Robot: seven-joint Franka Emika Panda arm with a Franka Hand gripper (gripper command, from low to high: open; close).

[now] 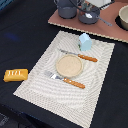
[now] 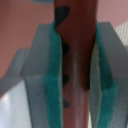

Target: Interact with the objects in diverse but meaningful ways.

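Observation:
In the wrist view my gripper (image 2: 77,85) is shut on a thin reddish-brown sausage (image 2: 75,40), held lengthwise between the teal pads (image 2: 54,75). In the exterior view the gripper (image 1: 90,9) hangs over a grey pot (image 1: 88,17) on the pinkish board at the back; the sausage itself is too small to make out there. A pale blue house-shaped carton (image 1: 85,41) stands upright at the far edge of the placemat. A yellow-orange scored bread loaf (image 1: 15,75) lies on the dark table at the exterior view's left. Something white shows inside the pot; I cannot tell what.
A beige placemat (image 1: 40,82) holds a round tan plate (image 1: 69,64), an orange-handled knife (image 1: 82,56) and an orange-handled fork (image 1: 70,81). A second grey pot (image 1: 65,9) and a bowl (image 1: 124,17) stand on the pinkish board (image 1: 107,30).

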